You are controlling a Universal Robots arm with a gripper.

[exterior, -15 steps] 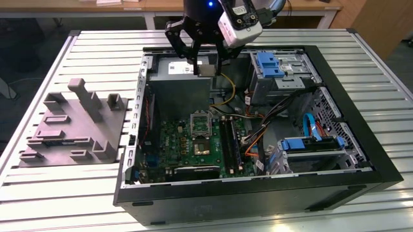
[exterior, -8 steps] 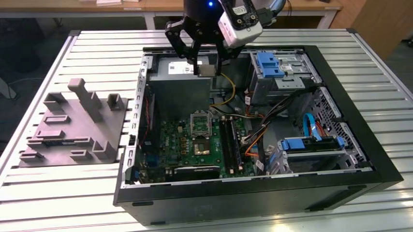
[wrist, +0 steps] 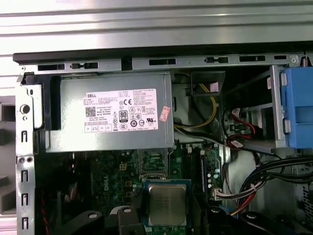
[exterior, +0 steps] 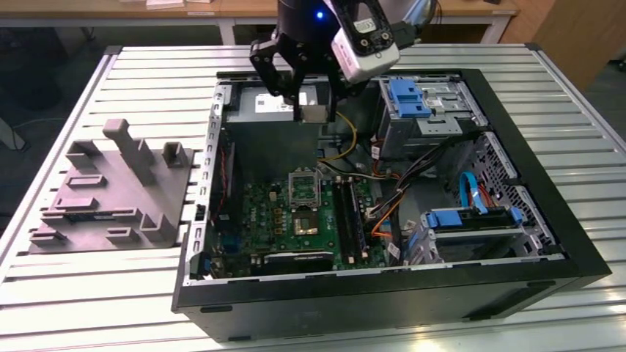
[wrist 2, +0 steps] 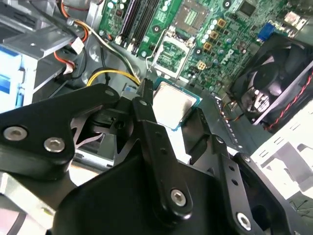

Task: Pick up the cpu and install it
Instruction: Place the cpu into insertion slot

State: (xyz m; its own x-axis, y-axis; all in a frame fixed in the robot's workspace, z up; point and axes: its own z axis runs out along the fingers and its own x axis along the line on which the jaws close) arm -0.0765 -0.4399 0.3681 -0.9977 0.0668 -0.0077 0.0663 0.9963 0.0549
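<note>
Exterior view: hand (exterior: 313,108) pinching cpu (exterior: 315,115) above open case (exterior: 579,249); power supply (exterior: 266,104), yellow cables (exterior: 345,143) near.

place: robot lab/wkshop | evid: alu slat bench (exterior: 98,308), open PC case (exterior: 391,293), desks (exterior: 98,9) behind

Even light w/ soft shadows

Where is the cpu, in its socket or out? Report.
Out. The gripper holds the cpu above the open case, apart from the motherboard socket below.
</note>
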